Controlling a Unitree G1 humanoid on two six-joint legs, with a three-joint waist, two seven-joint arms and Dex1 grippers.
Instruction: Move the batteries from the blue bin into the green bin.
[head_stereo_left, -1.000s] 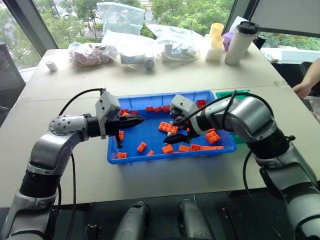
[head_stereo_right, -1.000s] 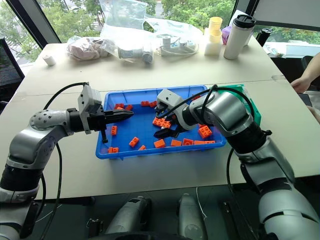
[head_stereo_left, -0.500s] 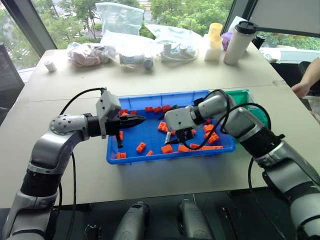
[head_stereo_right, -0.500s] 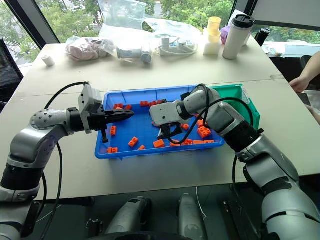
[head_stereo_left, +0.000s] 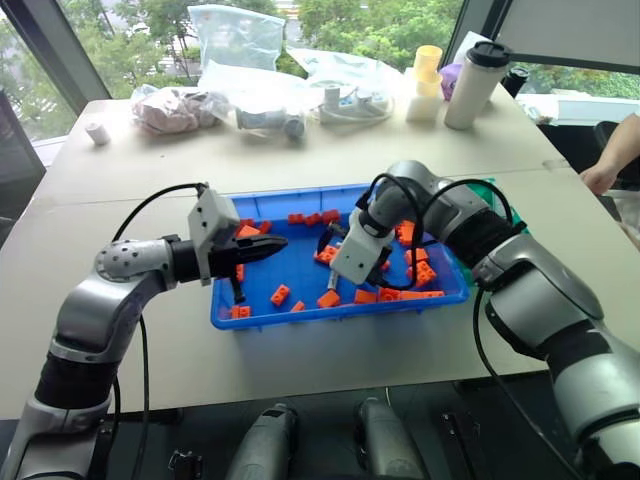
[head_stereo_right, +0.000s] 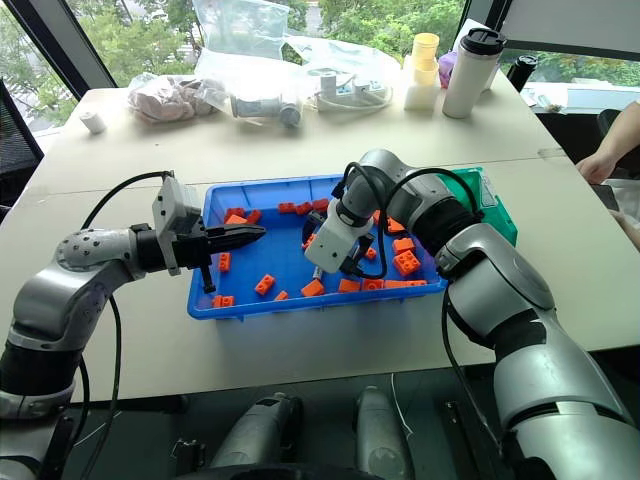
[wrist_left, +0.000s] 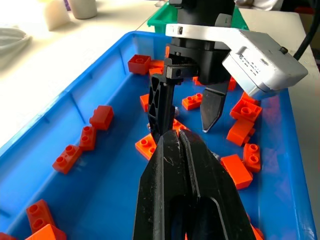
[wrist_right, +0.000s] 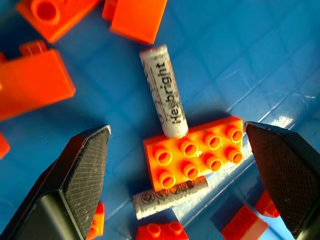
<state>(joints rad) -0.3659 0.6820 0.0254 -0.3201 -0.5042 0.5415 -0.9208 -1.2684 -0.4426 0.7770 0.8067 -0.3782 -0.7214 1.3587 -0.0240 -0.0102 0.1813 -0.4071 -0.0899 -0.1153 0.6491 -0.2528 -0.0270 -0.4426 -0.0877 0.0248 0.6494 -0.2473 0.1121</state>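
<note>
A pale table (head_stereo_left: 300, 160) before large windows carries the scene. Two batteries lie on the floor of the blue bin (head_stereo_left: 250, 318), at centre frame in the head views. In the right wrist view, one battery (wrist_right: 163, 91) lies with its end touching the edge of an orange eight-stud brick (wrist_right: 197, 151); a second battery (wrist_right: 170, 197) lies along the opposite side of that brick, partly tucked under it. The right gripper (wrist_right: 185, 180) points steeply down over them, its two black fingers (wrist_right: 82, 170) spread wide to either side of the brick and batteries, grasping nothing. Loose orange bricks (head_stereo_left: 282, 294) are scattered across the bin floor. The left gripper (head_stereo_left: 268, 243) hovers level over the bin's left part, its fingers pressed together and empty. The green bin (head_stereo_right: 497, 205) stands just beside the blue bin's right end, partly hidden by the right arm. Along the table's far edge, at upper frame, stand a tumbler (head_stereo_left: 477, 85), plastic bags (head_stereo_left: 240, 40) and stacked cups (head_stereo_left: 428, 80). A person's hand (head_stereo_left: 603, 178) rests at the right edge.
</note>
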